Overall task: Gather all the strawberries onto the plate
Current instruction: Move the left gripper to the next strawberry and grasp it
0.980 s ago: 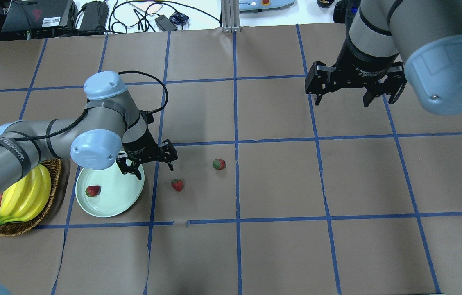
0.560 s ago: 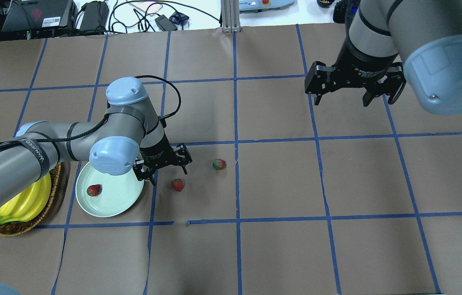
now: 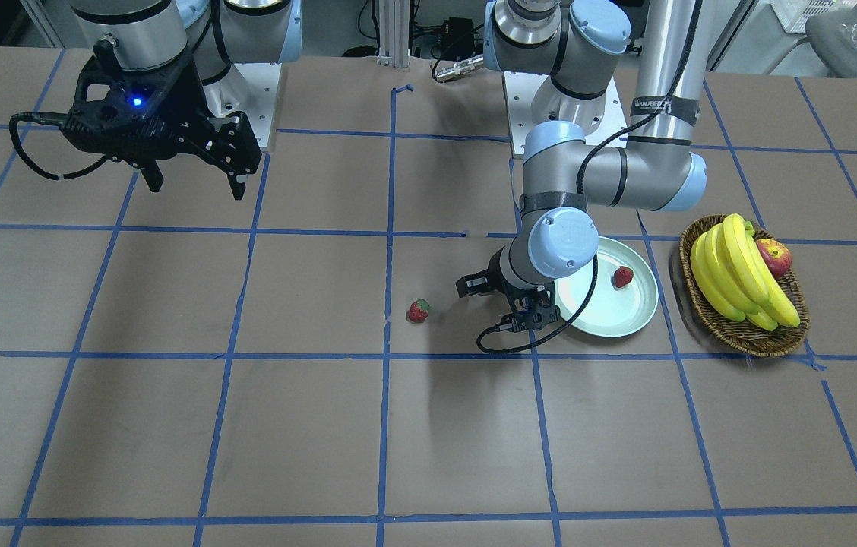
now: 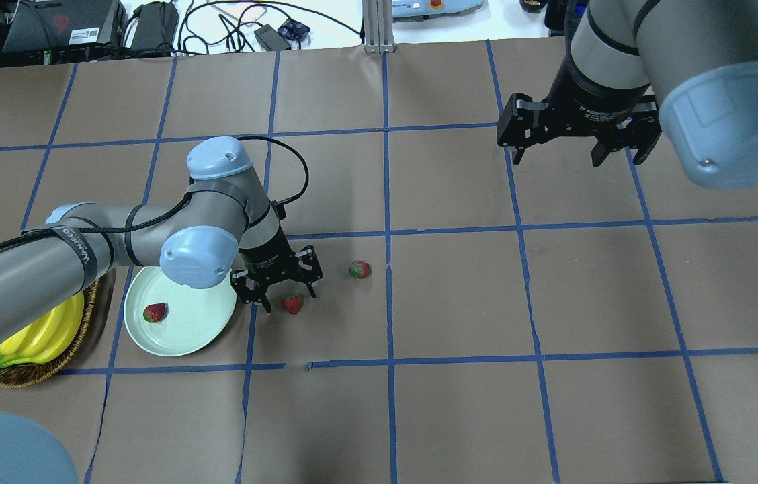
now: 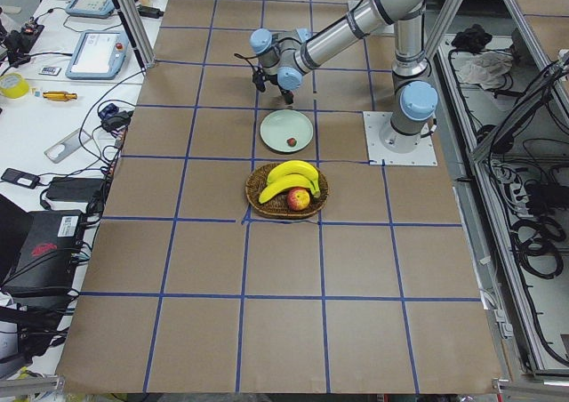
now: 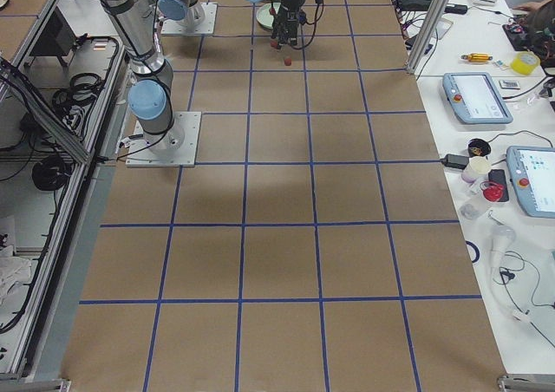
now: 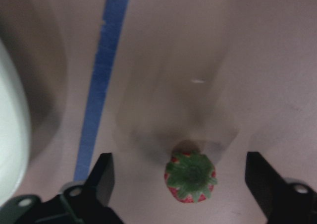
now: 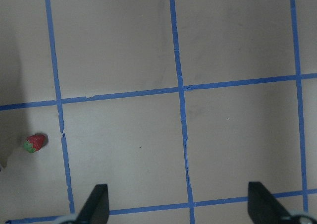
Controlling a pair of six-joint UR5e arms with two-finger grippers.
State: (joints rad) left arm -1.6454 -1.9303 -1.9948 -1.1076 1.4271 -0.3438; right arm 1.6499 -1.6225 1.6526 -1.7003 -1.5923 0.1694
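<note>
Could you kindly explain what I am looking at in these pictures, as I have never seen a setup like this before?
This is a robot with two arms at a paper-covered table marked with blue tape. Each arm ends in a two-finger gripper. Four fixed cameras watch from behind and above the robot, from across the table, and from each end. Two more cameras sit on the wrists and look down past the fingers. On the table are a pale green plate holding one strawberry, a second strawberry beside the plate, a third strawberry farther out, and a wicker basket with bananas and an apple. The left gripper hangs open over the second strawberry, with a finger on either side. The right gripper is open and empty. Nothing is held.
</note>
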